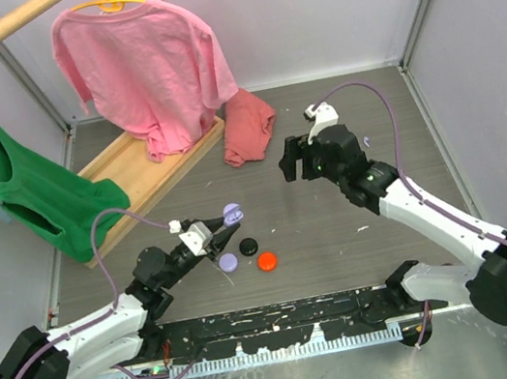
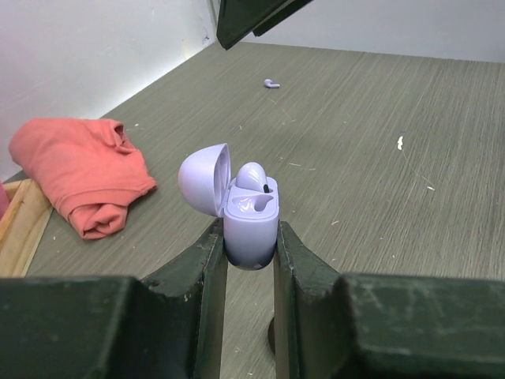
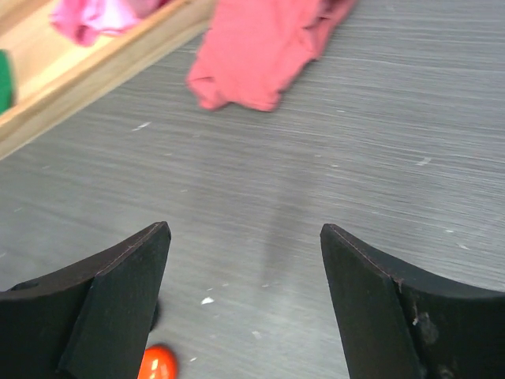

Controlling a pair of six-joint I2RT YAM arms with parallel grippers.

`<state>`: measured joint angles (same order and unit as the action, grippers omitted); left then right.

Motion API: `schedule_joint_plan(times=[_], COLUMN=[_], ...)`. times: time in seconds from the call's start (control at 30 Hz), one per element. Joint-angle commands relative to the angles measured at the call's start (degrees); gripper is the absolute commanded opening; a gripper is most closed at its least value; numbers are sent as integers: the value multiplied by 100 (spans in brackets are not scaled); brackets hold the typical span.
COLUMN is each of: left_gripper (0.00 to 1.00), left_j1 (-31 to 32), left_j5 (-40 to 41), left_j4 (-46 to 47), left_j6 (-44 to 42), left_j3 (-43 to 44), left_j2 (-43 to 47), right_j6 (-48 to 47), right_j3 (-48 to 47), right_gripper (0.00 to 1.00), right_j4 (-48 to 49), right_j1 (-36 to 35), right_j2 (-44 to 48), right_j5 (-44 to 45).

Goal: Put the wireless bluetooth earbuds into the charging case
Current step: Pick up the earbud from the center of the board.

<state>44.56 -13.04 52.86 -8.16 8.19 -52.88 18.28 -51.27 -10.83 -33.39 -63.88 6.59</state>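
Note:
My left gripper [image 1: 217, 230] [image 2: 251, 230] is shut on the lavender charging case [image 2: 251, 221] [image 1: 229, 218] and holds it above the table with the lid swung open to the left. One lavender earbud [image 2: 252, 175] sits in a well of the case. A second lavender earbud [image 2: 271, 82] [image 1: 364, 141] lies loose on the table far behind, near the right arm. My right gripper [image 1: 296, 164] [image 3: 245, 233] hangs open over bare table beyond the case, with nothing between its fingers.
Three round pucks lie on the table by the left gripper: lavender [image 1: 229, 261], black [image 1: 248, 246] and orange-red [image 1: 267, 262] [image 3: 158, 363]. A folded salmon cloth [image 1: 247, 127] [image 2: 83, 174] [image 3: 260, 47] lies at the back. A wooden rack [image 1: 147, 169] with a pink and a green shirt fills the back left.

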Motion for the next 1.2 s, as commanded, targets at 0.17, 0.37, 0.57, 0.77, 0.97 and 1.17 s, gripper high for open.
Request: schedule_joint_plan(times=[0.17,0.37,0.57,0.77,0.97,1.17], left_gripper=[2,2,2,2,2,2], left_j1=[9,18,13,16,14,14], left_j5=[156,166,135,113,82,67], left_j4=[108,30,36,-6,-77,-115], left_j6=[-2,-36,-27,-27,-1,8], left_j3=[-38,-11,-7,-1,16,58], left_j2=[276,248,210,265,326,256], right_j6=[-465,-516,-579,-742,-828,-913], right_j3=[-232,-398,-963,-1639,-2309,-2729], right_gripper=[83,81,76,68,61,51], right_j4=[500,606,486,178,-80,-211], right_j1=[1421,2479,3165,3601,3852,3999], right_j2=[-811,-1483,-2367,-3279,-4082,-4707], right_j5=[192,192,262,281,219,189])
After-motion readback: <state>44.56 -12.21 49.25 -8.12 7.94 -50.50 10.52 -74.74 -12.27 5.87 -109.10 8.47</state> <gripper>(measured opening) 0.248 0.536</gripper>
